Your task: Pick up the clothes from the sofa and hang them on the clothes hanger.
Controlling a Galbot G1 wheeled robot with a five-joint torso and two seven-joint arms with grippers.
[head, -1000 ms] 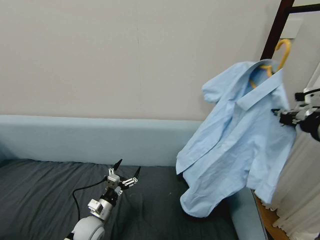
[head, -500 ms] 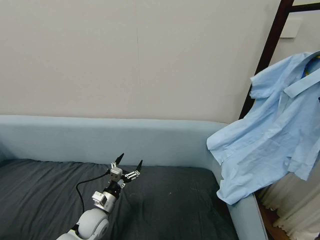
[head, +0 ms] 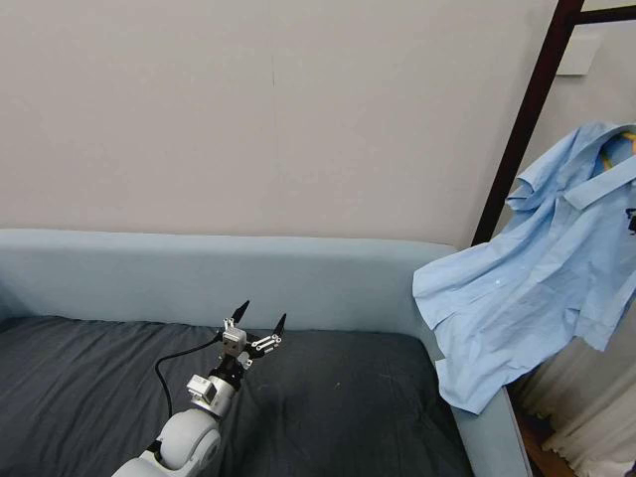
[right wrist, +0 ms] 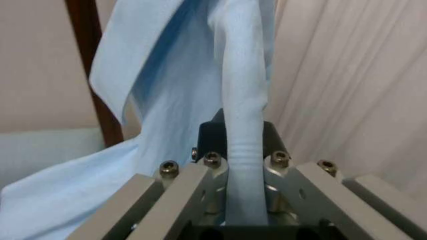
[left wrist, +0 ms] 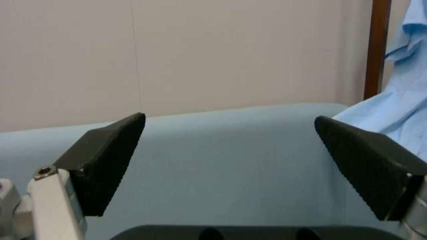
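Cut off: the light blue short-sleeved cotton shirt [head: 527, 288] is clipped by the right edge of the head view, so its far sleeve and side cannot be seen.
Hidden: in the right wrist view the tips of the right gripper [right wrist: 245, 165] are covered by a bunched fold of the shirt [right wrist: 167, 90]; what carries the collar from above cannot be made out.
Hard to tell: whether the shirt's lowest hem touches the right end of the pale blue upholstered sofa [head: 199, 273] cannot be judged.
Shirt position: it is held up in the air beside the dark brown wooden rack post [head: 522, 124], in front of the white pleated curtain [head: 586, 397], above the sofa's right end.
Right gripper: the metal fingers are pressed together on the fold, which runs straight up between them.
Left gripper [head: 263, 311]: it is raised over the dark grey seat cushion [head: 79, 388], its two black pointed fingers spread wide with nothing between them.
Shirt to left gripper: they are well apart; past the spread fingers [left wrist: 107, 155] in the left wrist view, the shirt [left wrist: 400, 100] is seen far off.
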